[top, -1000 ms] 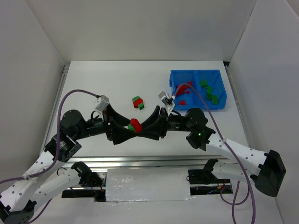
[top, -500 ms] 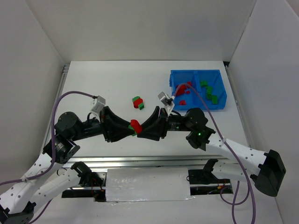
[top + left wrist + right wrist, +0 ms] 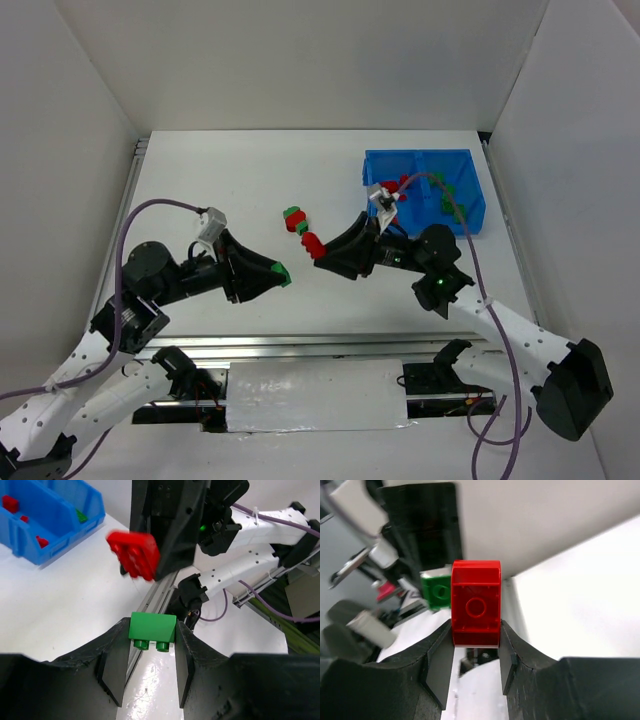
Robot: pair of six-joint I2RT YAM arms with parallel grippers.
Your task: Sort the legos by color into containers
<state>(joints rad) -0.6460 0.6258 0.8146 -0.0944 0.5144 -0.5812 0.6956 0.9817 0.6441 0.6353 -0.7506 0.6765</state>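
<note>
Top external view: a small red studded plastic brick is pinched at the tip of the right gripper, held above the white table near its middle. Just to its near left, with a clear gap between them, a small green studded plastic brick is clamped in the left gripper. The two grippers face each other, each closed on its own piece.

The left wrist view shows the green brick lying crosswise between the fingers, studs pointing down. The right wrist view shows the red brick standing upright in the jaws, its hollow underside toward the lens.

The bright blue rectangular plastic bin lies to the far right of both grippers, and the right arm is plainly the nearer to it. Its left compartment, the one closer to the red brick, holds red pieces. Its right compartment, past the divider, holds green ones. The red brick's likely path runs right and away toward the near-side compartment, while the green one would have to cross farther, over the divider.

A loose red-and-green cluster of bricks rests on the table just beyond the grippers, not yet sorted.
</note>
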